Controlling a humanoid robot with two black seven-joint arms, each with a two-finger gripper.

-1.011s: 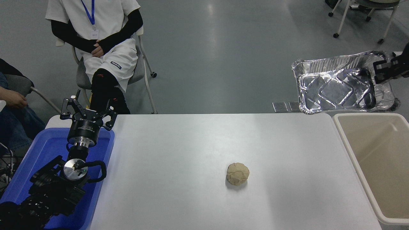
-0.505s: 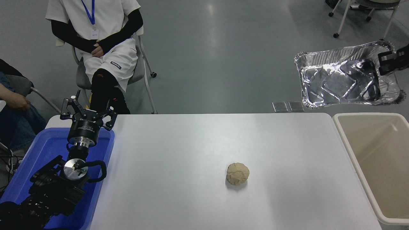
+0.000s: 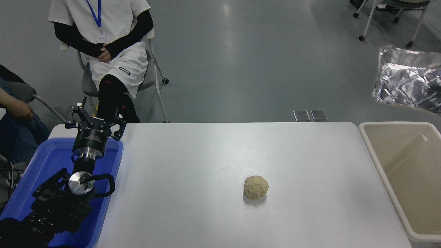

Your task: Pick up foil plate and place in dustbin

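While my right tool sat out of view, its grip unknowable, the foil plate (image 3: 408,80) hung above the dustbin (image 3: 373,151)'s far rim; my left tool (image 3: 93,121), parked well away, stood spread apart.

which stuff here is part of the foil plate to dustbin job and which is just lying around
Part of the job:
- shiny crinkled silver foil plate, up in the air past the table's far right corner
- large beige plastic dustbin

Just lying about:
- small tan crumpled paper ball
- blue plastic tub
- parked left gripper
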